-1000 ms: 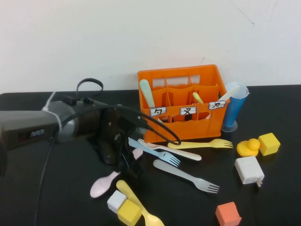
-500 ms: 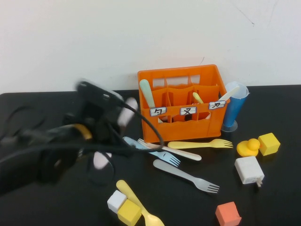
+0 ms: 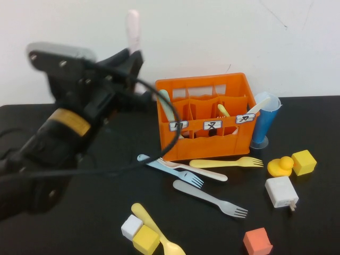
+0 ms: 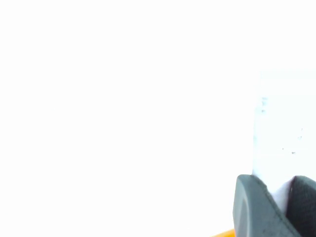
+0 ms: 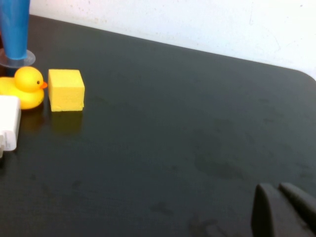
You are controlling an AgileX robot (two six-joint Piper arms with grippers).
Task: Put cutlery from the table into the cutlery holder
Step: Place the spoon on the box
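**Left gripper** point(image 3: 133, 58): raised high at about 10 o'clock of the scene, just beside the holder's left wall. Jaws clamped on the pale pink spoon point(image 3: 133, 29), which stands upright above them against the white wall. In the left wrist view the dark fingers point(image 4: 249, 207) pinch a pale strip of the spoon; the rest of that view is washed out white.

**Table** point(image 3: 79, 223): black top, bearing all loose items.

**Yellow spoon** point(image 3: 154, 231): at 6 o'clock, lying against a white cube point(image 3: 130, 226) and a yellow cube point(image 3: 145, 240).

**Cutlery on the table**: pale blue fork point(image 3: 170, 170), cream fork point(image 3: 204, 171), yellow fork point(image 3: 227, 162) and grey fork point(image 3: 211, 198), clustered just in front of the holder, some overlapping.

**Cutlery holder** point(image 3: 204, 146): orange crate at centre, three labels on its front, a few pieces already standing in its compartments.

**Blue cup** point(image 3: 263, 122): at 3 o'clock of the holder, touching or just beside it.

**Duck** point(image 3: 280, 166), **yellow block** point(image 3: 304, 162), **white charger** point(image 3: 281, 192), **orange cube** point(image 3: 257, 241): at 4 to 5 o'clock; not cutlery.

**Right gripper** point(image 5: 284, 210): out of the high view; in its wrist view only dark finger bases over bare table, jaws shut and empty.

**Step in hand**: transport of the pink spoon, lifted but not yet over the holder.

**Next move calls for**: a shift toward 3 o'clock until above an open compartment, the spoon kept upright, lowered past the dividers, then released.
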